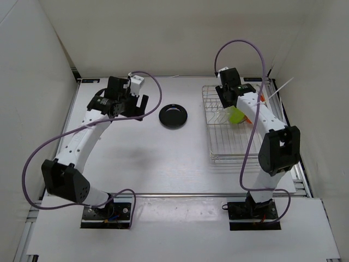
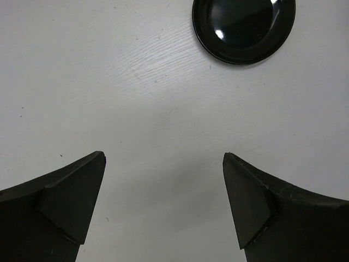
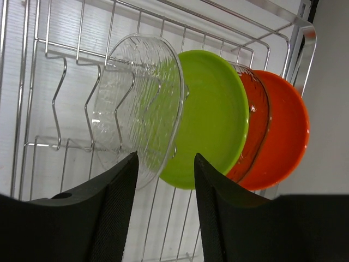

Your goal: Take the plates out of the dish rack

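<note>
Overhead I see the black plate [image 1: 173, 115] flat near the desk's far edge, beside my wide-open, empty left end effector [image 2: 163, 158]. The right wrist shows the rack [image 3: 299, 41] holding a clear plate [image 3: 136, 103], green plate [image 3: 215, 114] and orange plate [image 3: 283, 131] upright. The right end effector [image 3: 165, 158] is half-closed astride the clear rim; I can't tell if it grips.

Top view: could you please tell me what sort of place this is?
Probably a robot test cell, not a kitchen: white walls enclose the table, two arms are bolted at its edge, and a dish rack sits on it.
</note>
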Controlling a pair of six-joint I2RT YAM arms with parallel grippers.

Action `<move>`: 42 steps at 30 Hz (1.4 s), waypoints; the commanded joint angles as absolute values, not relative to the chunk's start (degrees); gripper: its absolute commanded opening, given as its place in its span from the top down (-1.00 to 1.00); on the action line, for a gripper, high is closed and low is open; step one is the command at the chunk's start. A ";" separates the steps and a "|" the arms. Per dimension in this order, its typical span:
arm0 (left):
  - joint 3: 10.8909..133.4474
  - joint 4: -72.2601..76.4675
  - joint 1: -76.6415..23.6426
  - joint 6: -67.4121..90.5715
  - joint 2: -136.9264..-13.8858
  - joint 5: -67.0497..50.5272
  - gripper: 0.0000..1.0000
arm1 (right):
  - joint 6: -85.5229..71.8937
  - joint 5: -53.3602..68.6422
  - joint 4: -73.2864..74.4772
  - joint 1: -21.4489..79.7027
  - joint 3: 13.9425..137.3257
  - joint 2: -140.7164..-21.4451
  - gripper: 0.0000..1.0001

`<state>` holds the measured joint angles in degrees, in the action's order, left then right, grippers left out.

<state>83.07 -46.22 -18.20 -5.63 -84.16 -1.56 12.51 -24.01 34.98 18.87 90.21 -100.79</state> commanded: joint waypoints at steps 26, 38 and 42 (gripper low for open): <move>74.36 -42.28 -18.28 -9.58 -73.13 -2.99 -1.00 | 14.07 -34.37 30.41 19.42 96.42 -109.78 0.49; 73.74 -41.75 -18.28 -9.58 -73.13 -2.99 -1.00 | 13.54 -36.39 31.46 20.48 96.94 -110.30 0.93; 73.22 -41.75 -18.28 -9.58 -72.60 -2.99 -1.00 | 13.01 -36.91 31.99 20.48 96.94 -110.30 0.99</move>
